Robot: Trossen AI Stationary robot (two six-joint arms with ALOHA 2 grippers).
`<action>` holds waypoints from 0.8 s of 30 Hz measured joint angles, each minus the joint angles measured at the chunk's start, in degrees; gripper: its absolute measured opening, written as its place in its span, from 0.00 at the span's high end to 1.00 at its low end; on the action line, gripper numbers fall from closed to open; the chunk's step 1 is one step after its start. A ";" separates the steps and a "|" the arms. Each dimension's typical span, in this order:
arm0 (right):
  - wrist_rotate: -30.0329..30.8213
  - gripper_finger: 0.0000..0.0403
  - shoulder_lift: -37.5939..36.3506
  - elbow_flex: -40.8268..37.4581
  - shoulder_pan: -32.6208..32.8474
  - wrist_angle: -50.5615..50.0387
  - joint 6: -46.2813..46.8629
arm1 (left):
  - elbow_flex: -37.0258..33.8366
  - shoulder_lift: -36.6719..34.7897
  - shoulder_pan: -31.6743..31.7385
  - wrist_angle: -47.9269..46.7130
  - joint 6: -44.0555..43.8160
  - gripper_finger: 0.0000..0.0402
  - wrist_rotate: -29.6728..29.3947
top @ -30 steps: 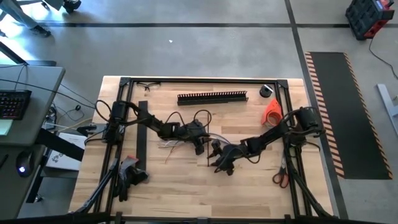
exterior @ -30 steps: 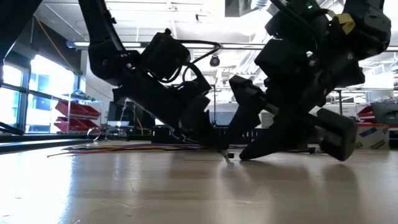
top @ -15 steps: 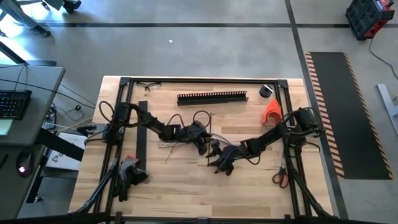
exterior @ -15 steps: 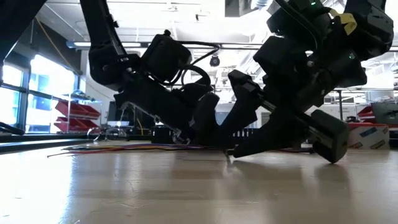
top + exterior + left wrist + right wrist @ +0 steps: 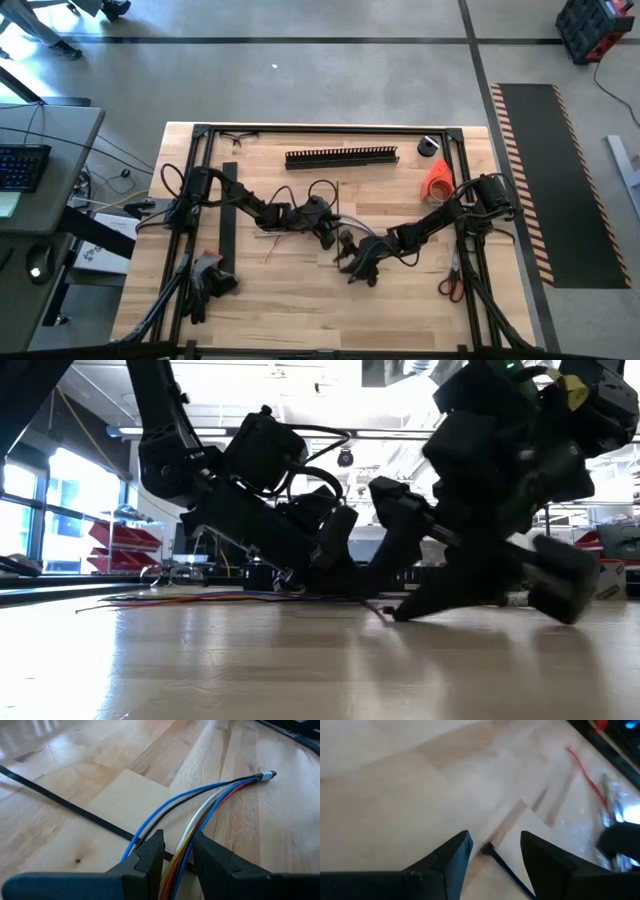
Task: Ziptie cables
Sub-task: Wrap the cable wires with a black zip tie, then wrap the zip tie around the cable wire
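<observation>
We see the cables (image 5: 210, 805) between the left gripper's (image 5: 177, 852) fingers
Left narrowly clamps them; right gripper (image 5: 495, 847) open

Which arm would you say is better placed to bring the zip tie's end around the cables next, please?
Probably the right: its gripper is open with the zip tie end between its fingers, while the left gripper already straddles the cables.

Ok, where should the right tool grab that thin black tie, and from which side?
Near its free end, just behind the small head. The black tie lies flat on the table, so come straight down with the right tool, a finger on either side; it looks too thin to pinch another way. The left tool holds the cables.
</observation>
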 joint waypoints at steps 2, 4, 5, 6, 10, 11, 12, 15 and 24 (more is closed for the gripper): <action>0.14 0.58 -0.04 0.01 -0.01 -0.85 0.42 | -0.02 0.00 0.00 0.01 -0.07 0.78 -0.19; 3.60 0.59 -0.09 0.01 0.27 -0.90 0.28 | -0.04 0.00 0.00 0.04 -0.12 0.78 -0.25; 4.11 0.59 -0.14 0.03 0.40 -0.76 -0.05 | -0.04 0.00 0.00 0.02 -0.13 0.78 -0.41; 3.82 0.59 -0.14 0.03 0.26 -0.53 -0.56 | -0.07 0.00 0.00 0.04 -0.20 0.78 -0.51; 1.11 0.62 0.12 1.66 -0.83 -3.89 -0.47 | -0.07 0.00 0.00 0.00 -0.35 0.78 -0.83; 1.08 0.63 0.19 2.14 -1.20 -4.88 0.51 | -0.07 0.00 0.00 0.00 -0.37 0.78 -0.83; 1.15 0.64 0.19 2.51 -1.60 -5.72 1.32 | -0.07 0.00 0.00 0.02 -0.37 0.78 -0.83; 1.50 0.67 0.23 2.76 -2.60 -6.24 2.17 | -0.09 0.00 0.00 0.02 -0.40 0.78 -0.91; 20.86 0.70 -0.27 2.67 1.25 -4.37 2.13 | -0.11 -0.04 -0.04 -0.10 -0.50 0.78 -0.95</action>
